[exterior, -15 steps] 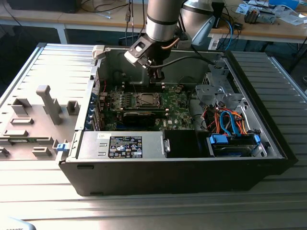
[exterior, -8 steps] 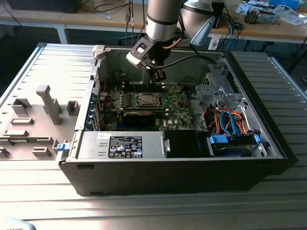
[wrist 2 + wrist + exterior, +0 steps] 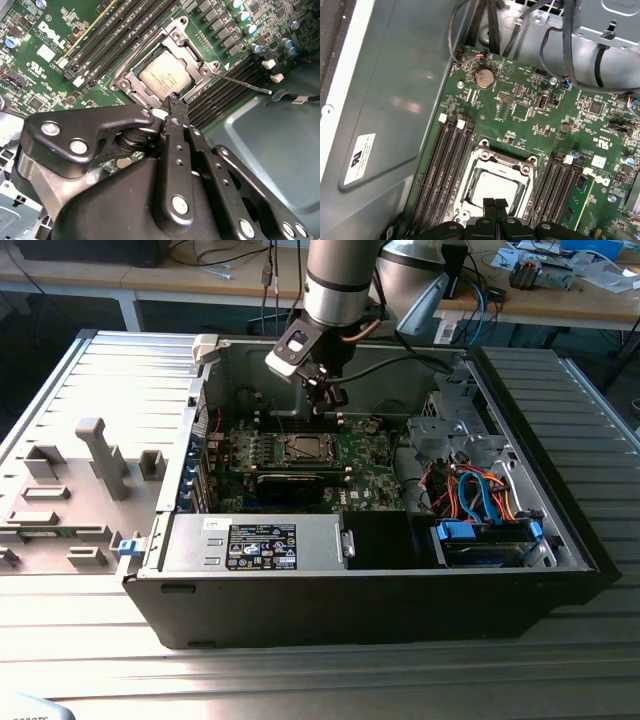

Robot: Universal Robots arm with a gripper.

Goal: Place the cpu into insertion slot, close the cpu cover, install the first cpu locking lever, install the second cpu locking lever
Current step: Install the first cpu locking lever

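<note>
Gripper (image 3: 174, 97) is fully closed, fingertips pressed together with nothing between them, so it carries nothing. The cpu (image 3: 164, 75) sits in the socket (image 3: 305, 447) on the motherboard (image 3: 365, 455), dull silver top facing up. The cpu cover (image 3: 199, 54) appears to lie flat around it, with the chip showing through the centre window; I judge placement and cover-closing done. In the exterior view the arm hangs inside the open case (image 3: 400, 610), tool pointing down, above the socket's far side. In both wrist views the closed tip is at the socket's edge, near the frame. I can't tell from these angles whether it is touching. The key relation is in the second wrist view. One locking lever (image 3: 242, 84), a thin metal rod, starts at a socket corner beside the cover. It runs away from the socket across the memory slots (image 3: 220, 97) toward the bare case wall. Its long axis points outward rather than along the frame's side, so I read it as unlatched. From the fingertip the lever's root is near, at the adjacent socket corner, and its free end is well apart. I can't make out the state of the other lever.
</note>
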